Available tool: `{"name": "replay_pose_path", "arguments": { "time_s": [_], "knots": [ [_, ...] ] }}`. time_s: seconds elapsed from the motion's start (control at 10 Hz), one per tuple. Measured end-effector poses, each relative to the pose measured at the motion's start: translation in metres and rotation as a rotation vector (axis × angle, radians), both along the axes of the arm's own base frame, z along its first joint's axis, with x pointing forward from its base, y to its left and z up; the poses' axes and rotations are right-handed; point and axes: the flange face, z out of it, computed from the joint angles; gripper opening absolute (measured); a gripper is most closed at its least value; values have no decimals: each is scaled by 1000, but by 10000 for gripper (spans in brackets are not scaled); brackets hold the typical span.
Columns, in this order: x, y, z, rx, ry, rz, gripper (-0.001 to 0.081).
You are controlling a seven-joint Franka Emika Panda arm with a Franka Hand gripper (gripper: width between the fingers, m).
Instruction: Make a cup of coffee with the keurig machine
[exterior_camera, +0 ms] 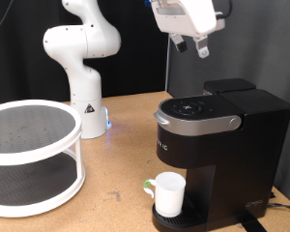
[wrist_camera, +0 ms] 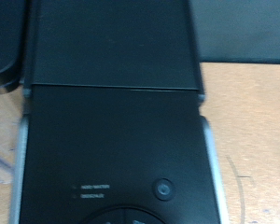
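The black keurig machine (exterior_camera: 215, 145) stands at the exterior view's right with its lid down flat. The white cup (exterior_camera: 169, 193) stands upright on the drip tray under the spout, handle towards the exterior view's left. My gripper (exterior_camera: 192, 45) hangs in the air above the machine, well clear of the lid. Its two fingers are apart with nothing between them. The wrist view looks straight down on the machine's black top (wrist_camera: 112, 131), where a round button (wrist_camera: 162, 189) shows. No fingers show in the wrist view.
A white two-tier round rack (exterior_camera: 29, 159) stands at the exterior view's left. The white arm base (exterior_camera: 82, 68) stands behind it. A wooden table (exterior_camera: 116, 164) carries everything. A dark backdrop closes the rear.
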Motion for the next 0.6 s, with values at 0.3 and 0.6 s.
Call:
{"name": "replay_pose_path", "arguments": {
  "time_s": [0.3,0.6],
  "knots": [
    [17,5,-12,-14,61,18,803],
    [26,3,-31,-55,32,13,803]
  ]
}}
